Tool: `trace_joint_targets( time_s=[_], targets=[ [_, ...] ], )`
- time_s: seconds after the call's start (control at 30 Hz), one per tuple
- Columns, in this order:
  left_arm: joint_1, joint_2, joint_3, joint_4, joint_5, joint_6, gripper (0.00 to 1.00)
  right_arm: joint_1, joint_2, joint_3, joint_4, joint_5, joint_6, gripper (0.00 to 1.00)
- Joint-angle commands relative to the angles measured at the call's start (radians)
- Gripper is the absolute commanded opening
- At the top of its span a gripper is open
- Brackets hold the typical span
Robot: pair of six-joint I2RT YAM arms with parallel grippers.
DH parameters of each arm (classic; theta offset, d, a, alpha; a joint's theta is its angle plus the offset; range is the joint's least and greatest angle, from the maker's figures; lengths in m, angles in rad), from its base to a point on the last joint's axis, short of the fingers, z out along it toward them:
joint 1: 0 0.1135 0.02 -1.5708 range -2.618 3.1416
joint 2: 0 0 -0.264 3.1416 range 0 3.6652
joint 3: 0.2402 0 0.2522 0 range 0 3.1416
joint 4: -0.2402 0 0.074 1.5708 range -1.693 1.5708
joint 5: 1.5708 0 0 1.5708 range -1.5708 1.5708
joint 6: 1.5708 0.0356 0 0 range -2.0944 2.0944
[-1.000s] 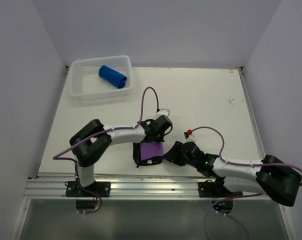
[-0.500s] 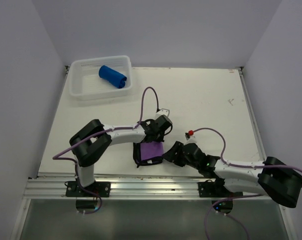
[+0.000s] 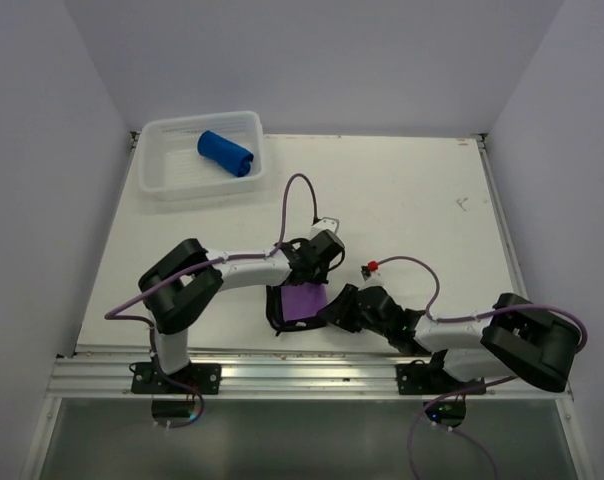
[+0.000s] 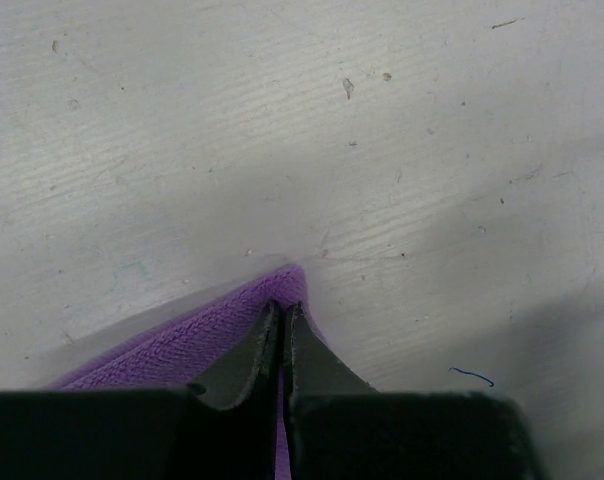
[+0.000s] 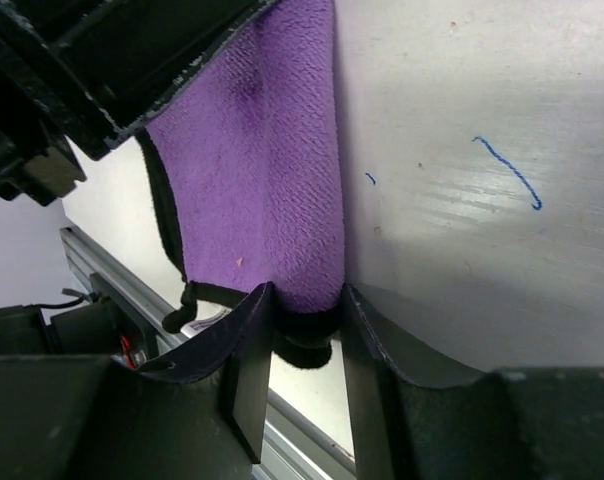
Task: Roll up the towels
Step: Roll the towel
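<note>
The purple towel with its dark edge lies on the table near the front edge, between both grippers. My left gripper is shut on its far corner; the left wrist view shows the fingertips pinching purple cloth. My right gripper is closing around the towel's near right edge; in the right wrist view its still-open jaws stand either side of the folded dark hem of the towel. The blue towel lies rolled up in the white basket at the back left.
The metal rail runs along the table's front edge just in front of the towel. A red-tipped cable arches over the right arm. The left arm's purple cable loops above the table's middle.
My right arm has swung left and pushed its gripper closer onto the purple towel's edge. The left gripper and the towel have barely moved.
</note>
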Motion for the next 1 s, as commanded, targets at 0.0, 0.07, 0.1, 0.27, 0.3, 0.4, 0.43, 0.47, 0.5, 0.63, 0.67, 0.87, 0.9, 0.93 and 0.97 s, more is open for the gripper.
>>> trace_joint_targets(
  time_s=[0.0, 0.07, 0.1, 0.27, 0.3, 0.4, 0.43, 0.47, 0.5, 0.63, 0.67, 0.87, 0.9, 0.93, 0.97],
  targets=[
    [0.005, -0.033, -0.001, -0.018, -0.028, -0.011, 0.0, 0.01, -0.016, 0.007, -0.038, 0.013, 0.002, 0.35],
    [0.008, -0.033, -0.001, -0.017, -0.028, -0.011, 0.0, 0.018, -0.028, -0.001, -0.061, 0.022, -0.003, 0.35],
    [0.011, -0.035, -0.003, -0.014, -0.025, -0.011, 0.0, 0.018, -0.042, -0.004, -0.07, 0.034, -0.006, 0.34],
    [0.028, -0.041, -0.018, 0.015, 0.024, -0.019, 0.0, 0.039, -0.069, 0.031, -0.154, 0.048, -0.102, 0.16],
    [0.039, -0.046, -0.024, 0.023, 0.045, -0.029, 0.0, 0.05, -0.074, 0.052, -0.194, 0.059, -0.125, 0.14],
    [0.063, -0.064, -0.047, 0.061, 0.09, -0.051, 0.0, 0.09, -0.083, 0.126, -0.32, 0.135, -0.222, 0.06],
    [0.072, -0.076, -0.061, 0.089, 0.104, -0.055, 0.0, 0.096, -0.082, 0.141, -0.347, 0.166, -0.251, 0.04],
    [0.08, -0.084, -0.069, 0.1, 0.118, -0.062, 0.0, 0.107, -0.082, 0.161, -0.381, 0.177, -0.265, 0.0],
    [0.098, -0.09, -0.075, 0.125, 0.147, -0.072, 0.0, 0.113, -0.082, 0.171, -0.398, 0.193, -0.276, 0.0],
    [0.145, -0.151, -0.137, 0.215, 0.219, -0.097, 0.0, 0.174, -0.069, 0.227, -0.517, 0.282, -0.339, 0.0],
    [0.157, -0.161, -0.15, 0.233, 0.236, -0.104, 0.0, 0.185, -0.053, 0.259, -0.545, 0.313, -0.352, 0.0],
    [0.23, -0.227, -0.256, 0.405, 0.345, -0.15, 0.0, 0.288, 0.065, 0.475, -0.81, 0.444, -0.415, 0.0],
    [0.243, -0.233, -0.263, 0.434, 0.369, -0.144, 0.0, 0.299, 0.111, 0.503, -0.841, 0.471, -0.425, 0.0],
    [0.249, -0.236, -0.271, 0.44, 0.368, -0.144, 0.0, 0.32, 0.131, 0.532, -0.896, 0.483, -0.431, 0.0],
    [0.252, -0.239, -0.274, 0.443, 0.368, -0.144, 0.0, 0.328, 0.154, 0.574, -0.916, 0.5, -0.434, 0.0]
  ],
)
